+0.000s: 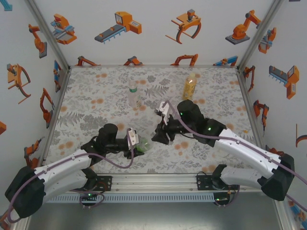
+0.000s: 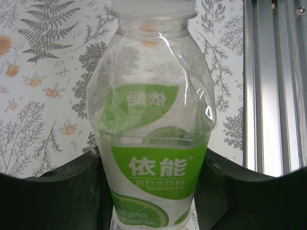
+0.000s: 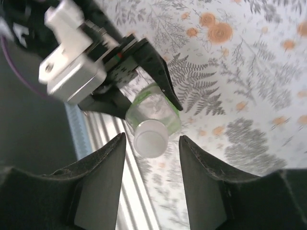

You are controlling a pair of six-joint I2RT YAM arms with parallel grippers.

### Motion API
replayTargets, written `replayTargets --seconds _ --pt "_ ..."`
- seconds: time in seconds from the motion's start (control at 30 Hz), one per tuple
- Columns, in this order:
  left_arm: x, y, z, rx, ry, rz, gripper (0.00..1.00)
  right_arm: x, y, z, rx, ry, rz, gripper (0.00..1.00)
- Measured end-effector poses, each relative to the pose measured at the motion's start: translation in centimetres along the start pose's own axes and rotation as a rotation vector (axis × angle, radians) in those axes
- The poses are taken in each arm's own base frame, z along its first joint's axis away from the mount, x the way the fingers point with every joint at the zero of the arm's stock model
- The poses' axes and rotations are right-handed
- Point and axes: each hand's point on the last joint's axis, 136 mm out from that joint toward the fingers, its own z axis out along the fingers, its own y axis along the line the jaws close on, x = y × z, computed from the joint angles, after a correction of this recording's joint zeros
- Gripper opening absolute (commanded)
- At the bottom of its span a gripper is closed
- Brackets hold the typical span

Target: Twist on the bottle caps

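Bright even light, soft shadows, glare on clear bottle (image 2: pixel 152 120), right wrist view motion-blurred

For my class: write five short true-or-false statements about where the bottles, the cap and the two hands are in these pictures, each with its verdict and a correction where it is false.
1. The left hand grips the green-labelled bottle. True.
2. The amber bottle lies on its side. False: it stands upright near the far edge of the patterned mat.
3. The right hand is clamped shut on the amber bottle. False: it is open, its fingers still short of the held bottle's cap.
4. A pale cap sits on the neck of the green-labelled bottle. True.
5. The clear bottle stands on the mat, apart from both hands. True.
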Motion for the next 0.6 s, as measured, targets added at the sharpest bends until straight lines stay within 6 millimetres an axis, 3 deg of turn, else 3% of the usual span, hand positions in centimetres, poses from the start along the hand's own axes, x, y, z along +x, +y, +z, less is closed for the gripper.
replayTargets --seconds 0.23,0.6 --pt "-0.2 -0.2 0.1 0.024 -0.006 -0.002 0.00 1.4 2.8 0.0 -0.203 0.075 -0.421 0.48" --pt "-0.1 -0.4 0.1 0.031 -0.001 -0.004 0.00 2.7 3.5 1.3 -0.308 0.083 -0.571 0.50"
